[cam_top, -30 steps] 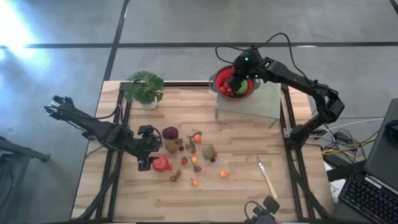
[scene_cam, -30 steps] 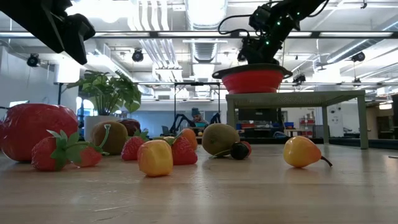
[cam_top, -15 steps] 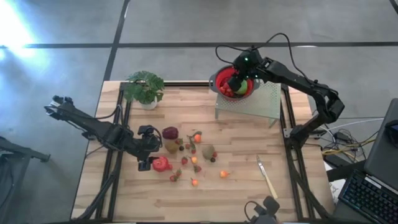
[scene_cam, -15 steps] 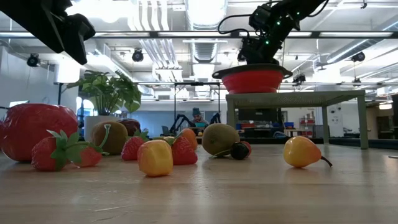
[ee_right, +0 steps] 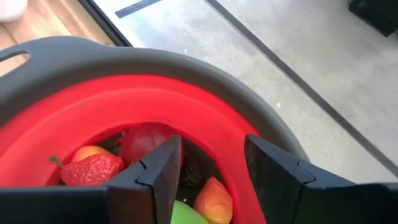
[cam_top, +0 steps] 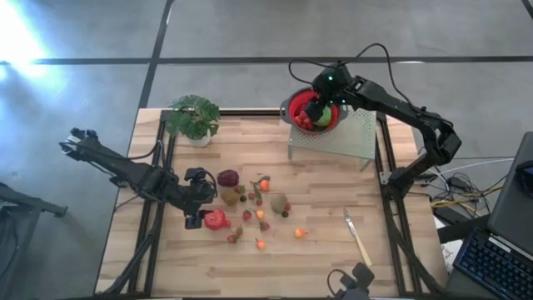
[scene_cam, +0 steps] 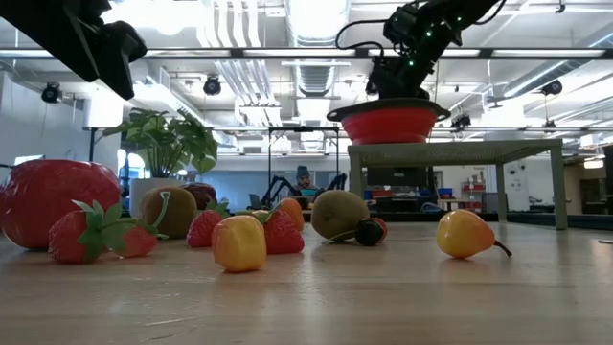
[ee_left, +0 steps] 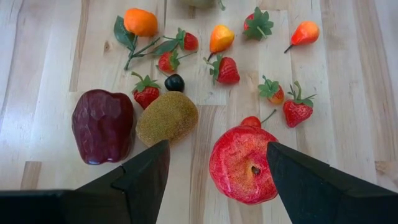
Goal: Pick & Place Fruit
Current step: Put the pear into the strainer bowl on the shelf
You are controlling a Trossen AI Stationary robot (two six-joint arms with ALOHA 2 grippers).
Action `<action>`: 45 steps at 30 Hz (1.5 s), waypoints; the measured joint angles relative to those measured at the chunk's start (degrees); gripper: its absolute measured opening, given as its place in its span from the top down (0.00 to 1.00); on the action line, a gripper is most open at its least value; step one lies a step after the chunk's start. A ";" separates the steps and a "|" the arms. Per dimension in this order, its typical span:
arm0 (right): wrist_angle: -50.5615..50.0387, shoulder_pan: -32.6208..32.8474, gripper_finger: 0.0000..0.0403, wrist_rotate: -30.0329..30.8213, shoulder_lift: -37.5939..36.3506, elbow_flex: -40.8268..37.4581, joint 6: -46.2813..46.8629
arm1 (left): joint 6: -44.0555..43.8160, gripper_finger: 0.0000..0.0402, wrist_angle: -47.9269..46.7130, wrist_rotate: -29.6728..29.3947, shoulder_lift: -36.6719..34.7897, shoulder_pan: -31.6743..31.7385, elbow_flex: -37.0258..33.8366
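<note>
1. Progress, as I judge it: partly done. A few fruit lie in the red bowl [cam_top: 315,111] on the small grey stand [cam_top: 346,137], but most are spread over the table [cam_top: 400,250] near its middle.
2. Right gripper [ee_right: 208,171] hangs over the bowl, fingers apart, with nothing between them; a green fruit [ee_right: 186,213] lies just under it.
3. Left gripper [ee_left: 214,168] hovers over the scattered fruit, fingers apart and empty, a big red fruit [ee_left: 242,163] showing between them.
4. Counts on the table, in the left wrist view: about seven strawberries [ee_left: 227,70], two pears [ee_left: 220,37], one dark red apple [ee_left: 102,124], two kiwis [ee_left: 166,118], one orange [ee_left: 140,22], one dark berry [ee_left: 175,82].
5. In the bowl, at least five show; an exact count is hidden.
6. One plant [cam_top: 193,117], one knife [cam_top: 358,240].
</note>
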 joint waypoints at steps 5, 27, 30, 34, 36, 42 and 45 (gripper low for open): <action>-0.94 1.01 0.63 -2.29 -0.50 0.07 3.68 | 0.00 0.32 0.00 0.00 -0.01 -0.02 0.00; -2.38 38.67 0.89 0.73 -3.37 0.07 4.45 | 0.00 0.32 0.01 -0.02 -0.02 0.00 0.00; -2.37 44.66 0.91 4.78 -3.37 0.07 5.57 | 0.00 0.32 0.00 -0.02 -0.02 0.00 0.00; -2.36 51.40 0.93 7.45 -3.34 0.07 7.20 | 0.00 0.32 0.00 -0.01 -0.02 -0.02 0.00; -2.36 54.09 0.94 7.46 -3.34 0.07 8.00 | 0.00 0.32 0.01 -0.01 -0.02 -0.02 0.00; -2.64 59.69 0.97 7.58 -3.26 0.07 10.60 | 0.00 0.32 0.00 -0.02 -0.02 0.00 0.00; -2.61 61.32 0.98 7.62 -3.26 -0.07 11.77 | 0.00 0.32 0.00 -0.01 -0.02 -0.01 0.00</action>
